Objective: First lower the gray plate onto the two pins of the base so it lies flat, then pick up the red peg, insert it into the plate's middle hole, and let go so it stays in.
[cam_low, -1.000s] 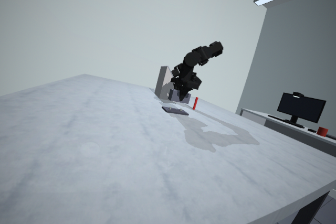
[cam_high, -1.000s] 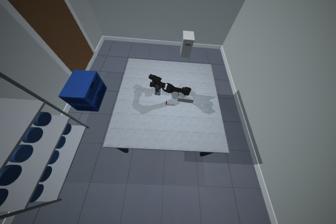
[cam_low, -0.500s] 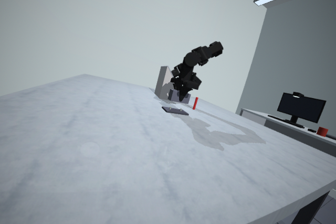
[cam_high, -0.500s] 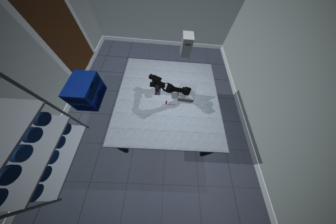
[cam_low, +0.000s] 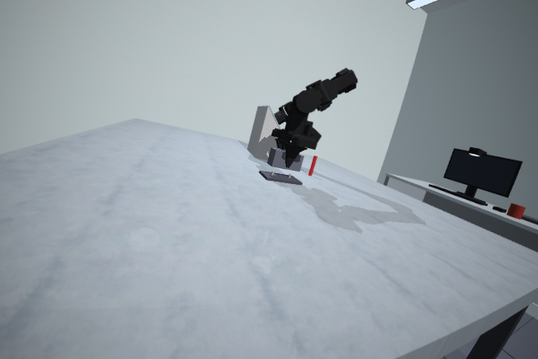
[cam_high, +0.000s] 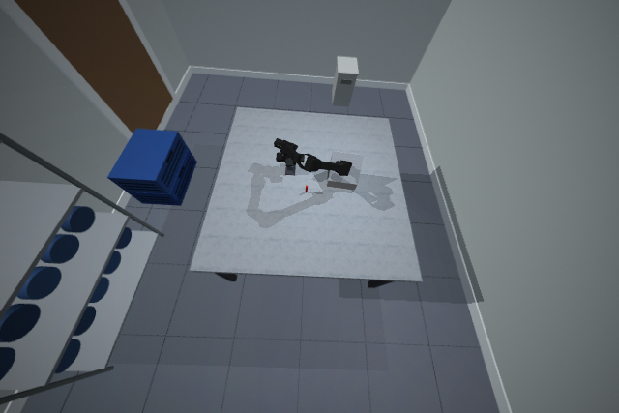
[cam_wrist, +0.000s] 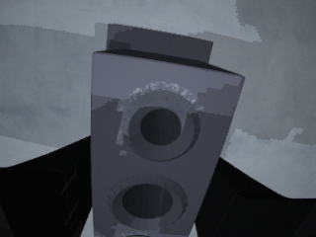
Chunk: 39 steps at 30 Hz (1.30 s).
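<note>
My gripper is shut on the gray plate and holds it in the air. The wrist view looks onto the plate's holes; two show well, and a third is cut off at the bottom edge. The dark flat base lies on the table, lower than the plate. Part of it shows past the plate's far end in the wrist view. Its two short pins stand bare in the exterior view. The red peg stands upright on the table beside the plate, apart from the gripper.
A pale upright block stands on the table close by the arm. A blue crate stack is on the floor beyond the table's left edge. A monitor desk stands beyond the table in the exterior view.
</note>
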Motion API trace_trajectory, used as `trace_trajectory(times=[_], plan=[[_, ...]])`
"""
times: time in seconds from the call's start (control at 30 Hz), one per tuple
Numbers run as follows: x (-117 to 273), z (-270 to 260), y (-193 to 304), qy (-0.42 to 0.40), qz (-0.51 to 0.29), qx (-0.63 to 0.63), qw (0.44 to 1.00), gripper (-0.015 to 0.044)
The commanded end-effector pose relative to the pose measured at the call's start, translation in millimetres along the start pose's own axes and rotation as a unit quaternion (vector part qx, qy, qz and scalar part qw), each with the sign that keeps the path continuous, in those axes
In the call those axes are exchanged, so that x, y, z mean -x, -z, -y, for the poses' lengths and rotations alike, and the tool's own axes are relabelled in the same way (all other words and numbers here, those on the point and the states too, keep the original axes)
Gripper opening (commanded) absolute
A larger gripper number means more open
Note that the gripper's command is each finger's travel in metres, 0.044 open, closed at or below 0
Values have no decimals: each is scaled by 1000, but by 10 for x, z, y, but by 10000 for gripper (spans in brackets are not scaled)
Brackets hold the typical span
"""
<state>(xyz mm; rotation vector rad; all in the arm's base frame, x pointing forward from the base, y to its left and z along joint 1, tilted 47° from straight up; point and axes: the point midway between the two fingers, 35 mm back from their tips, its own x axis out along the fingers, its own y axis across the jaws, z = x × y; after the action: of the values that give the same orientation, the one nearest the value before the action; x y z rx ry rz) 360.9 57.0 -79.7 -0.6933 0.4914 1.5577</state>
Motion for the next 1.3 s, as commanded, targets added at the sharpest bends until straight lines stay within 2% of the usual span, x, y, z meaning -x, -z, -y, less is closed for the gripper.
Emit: trace_trajectory(times=[0.0,0.4,1.27], plan=[[-64,-23,1,-2,2,-4,1000,0],[-250,-26,-3,-2,3,-4,1000,0],[-331,-33,24,-2,3,-4,1000,0]])
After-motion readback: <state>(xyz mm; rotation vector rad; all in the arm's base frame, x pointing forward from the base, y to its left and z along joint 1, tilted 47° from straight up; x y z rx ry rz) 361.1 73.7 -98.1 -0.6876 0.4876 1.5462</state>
